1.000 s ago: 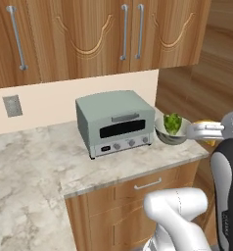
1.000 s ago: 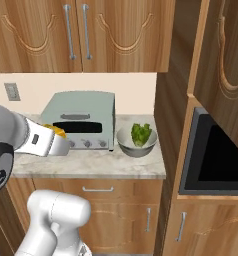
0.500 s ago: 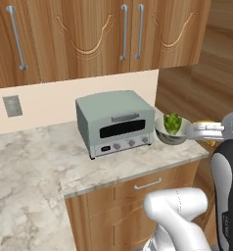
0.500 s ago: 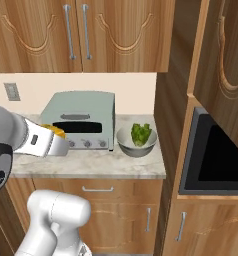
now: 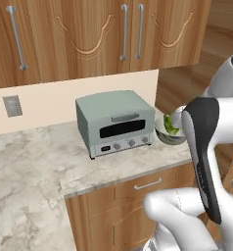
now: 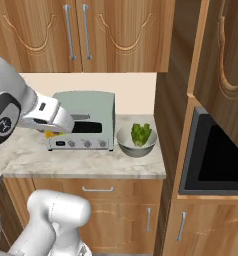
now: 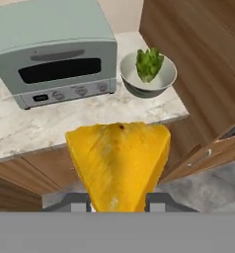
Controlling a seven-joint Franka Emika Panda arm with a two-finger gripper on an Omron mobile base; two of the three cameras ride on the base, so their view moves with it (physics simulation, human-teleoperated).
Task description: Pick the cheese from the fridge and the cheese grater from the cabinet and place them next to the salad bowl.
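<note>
In the hand view the cheese, a yellow-orange wedge, fills the gap between my fingertips; my gripper is shut on it. From the right base view the gripper hangs in front of the toaster oven's left end, above the counter, with a bit of cheese showing under it. The salad bowl, grey with green leaves, stands on the counter to the right of the toaster oven, apart from the gripper. The cabinet rises at the far right. The cheese grater and fridge are out of view.
A grey-green toaster oven stands against the wall. A dark microwave sits under the cabinet. Wall cabinets hang above the marble counter. My own arm blocks part of the bowl in the left base view.
The arm's upper links have swung up and now loom large at the right of the left base view, hiding the cheese there. The gripper with the cheese has clearly shifted.
</note>
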